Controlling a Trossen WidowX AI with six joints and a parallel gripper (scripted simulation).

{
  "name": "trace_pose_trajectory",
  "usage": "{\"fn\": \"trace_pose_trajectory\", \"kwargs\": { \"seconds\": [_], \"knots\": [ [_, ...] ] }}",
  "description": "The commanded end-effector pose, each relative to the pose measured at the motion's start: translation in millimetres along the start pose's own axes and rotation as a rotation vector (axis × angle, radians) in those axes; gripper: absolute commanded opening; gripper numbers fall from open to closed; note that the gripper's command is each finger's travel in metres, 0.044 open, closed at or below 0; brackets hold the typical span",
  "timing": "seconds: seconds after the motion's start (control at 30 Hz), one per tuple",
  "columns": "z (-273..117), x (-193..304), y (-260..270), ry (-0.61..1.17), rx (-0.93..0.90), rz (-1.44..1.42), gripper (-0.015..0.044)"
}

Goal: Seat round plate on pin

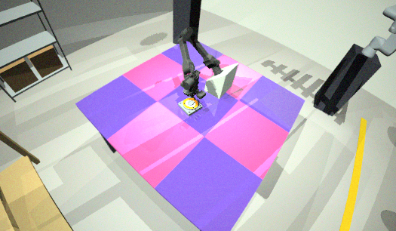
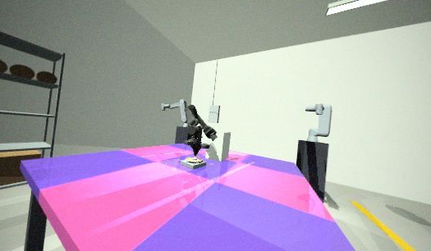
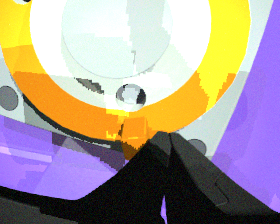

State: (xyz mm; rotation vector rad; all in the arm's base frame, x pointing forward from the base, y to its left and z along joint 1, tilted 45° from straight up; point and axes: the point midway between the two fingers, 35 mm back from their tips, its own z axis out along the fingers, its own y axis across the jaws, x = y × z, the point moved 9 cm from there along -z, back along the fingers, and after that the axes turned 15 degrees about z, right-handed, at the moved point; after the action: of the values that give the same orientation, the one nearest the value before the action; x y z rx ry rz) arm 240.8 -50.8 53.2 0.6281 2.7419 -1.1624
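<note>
Tabletop: pink and violet checks [image 1: 230,177] [image 2: 246,221], beneath my pincer.
My pincer [image 1: 196,97] [image 2: 195,155] [image 3: 165,141]: fingers together.
Plate [image 1: 191,103] [image 2: 194,160] [image 3: 56,112]: just ahead of my fingertips, over the base [image 1: 190,112] [image 2: 193,166] [image 3: 231,92].
Tab [image 3: 134,129]: beside my fingertips.

The arm [image 1: 185,56] [image 2: 202,123] is dark grey, nearly black, with slim links between chunky, rounded joints. Its end effector [image 1: 197,96] [image 2: 195,154] [image 3: 165,141] is dark too; seen up close, the two fingers are smooth and angular, tapering to blunt tips, with a thin curved line marking one finger's side.
</note>
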Motion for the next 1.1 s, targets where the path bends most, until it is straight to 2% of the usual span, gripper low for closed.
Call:
{"fn": "trace_pose_trajectory", "kwargs": {
  "seconds": [0.0,1.07],
  "knots": [
    [3,6,3,0.019,-0.003,-0.009,0.0],
    [2,13,30,0.019,-0.004,-0.009,0.0]
  ]
}}
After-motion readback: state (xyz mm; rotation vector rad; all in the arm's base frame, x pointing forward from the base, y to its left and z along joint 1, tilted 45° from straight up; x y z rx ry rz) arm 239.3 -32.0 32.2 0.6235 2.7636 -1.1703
